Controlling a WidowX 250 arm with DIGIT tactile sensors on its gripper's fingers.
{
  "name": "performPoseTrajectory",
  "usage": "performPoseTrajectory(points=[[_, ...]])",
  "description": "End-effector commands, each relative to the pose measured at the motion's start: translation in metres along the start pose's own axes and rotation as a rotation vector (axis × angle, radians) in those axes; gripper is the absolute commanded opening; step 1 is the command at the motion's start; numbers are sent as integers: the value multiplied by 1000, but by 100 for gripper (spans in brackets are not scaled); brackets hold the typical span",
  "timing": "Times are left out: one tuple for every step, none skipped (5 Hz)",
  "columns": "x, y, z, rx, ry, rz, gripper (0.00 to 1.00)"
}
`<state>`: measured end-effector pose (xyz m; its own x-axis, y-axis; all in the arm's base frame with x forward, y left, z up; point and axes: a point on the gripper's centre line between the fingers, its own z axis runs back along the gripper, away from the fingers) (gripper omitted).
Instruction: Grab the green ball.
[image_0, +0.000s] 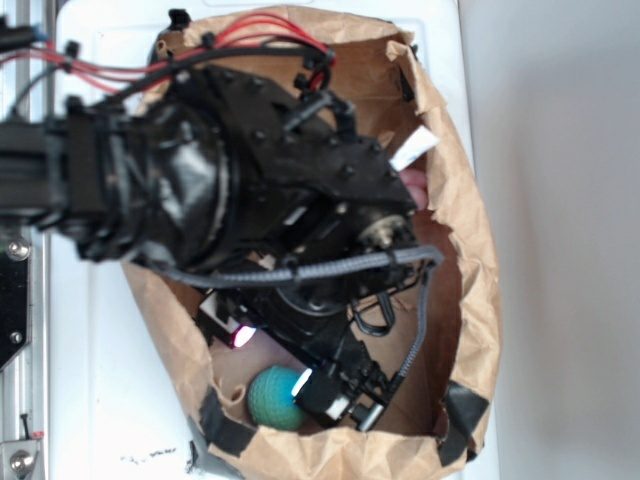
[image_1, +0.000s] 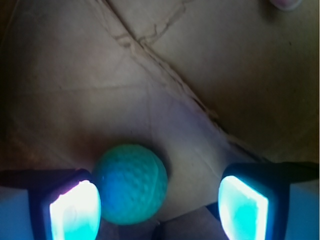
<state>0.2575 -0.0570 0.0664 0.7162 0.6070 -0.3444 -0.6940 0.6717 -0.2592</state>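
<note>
Fingers: the gripper (image_1: 157, 210) has its fingers (image_1: 75, 212) spread wide, pinching nothing.
Green ball (image_1: 131, 183): lies on the brown paper between the fingers, right beside the left-hand pad in the wrist view, apart from the other.
Paper bag (image_0: 478, 270): torn open, holds ball and gripper.
Worktop (image_0: 110, 400): white, under the bag.

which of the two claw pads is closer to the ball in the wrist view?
The pad on the image's left: the green ball sits right against it, while a wide gap of brown paper separates the ball from the other pad. The claw is open.
</note>
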Motion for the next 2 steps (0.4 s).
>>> performPoseTrajectory(points=[[-16, -13, 13, -76, -49, -96, 100], [-19, -15, 4, -94, -61, -98, 100]])
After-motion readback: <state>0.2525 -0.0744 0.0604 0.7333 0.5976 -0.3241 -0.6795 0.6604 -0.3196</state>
